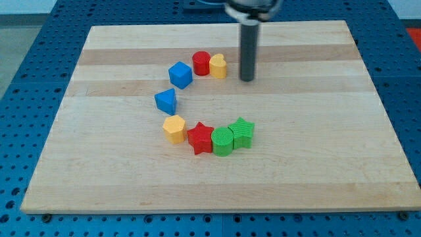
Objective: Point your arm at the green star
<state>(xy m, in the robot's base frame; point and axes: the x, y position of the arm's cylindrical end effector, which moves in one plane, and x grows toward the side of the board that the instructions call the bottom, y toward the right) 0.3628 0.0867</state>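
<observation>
I take the green star point(243, 132) as my landmark. Furthest to its left sits the blue wedge point(166, 101), up and well to the left, with the yellow hexagon point(174, 128) just below that, level with the star. The blue cube point(180, 74) lies higher still, toward the view's top. The red star point(200, 137) is two places left of the landmark, and the red cylinder point(201, 63) stands well above it. The yellow block point(218, 66) touches that cylinder's right side. The green cylinder point(223, 141) presses against the star's left side. The star itself rests near the middle of the board point(329, 131), at the right end of the lower row. My tip point(247, 79) is bare, holding nothing, well above the star toward the view's top, just right of the yellow block.
</observation>
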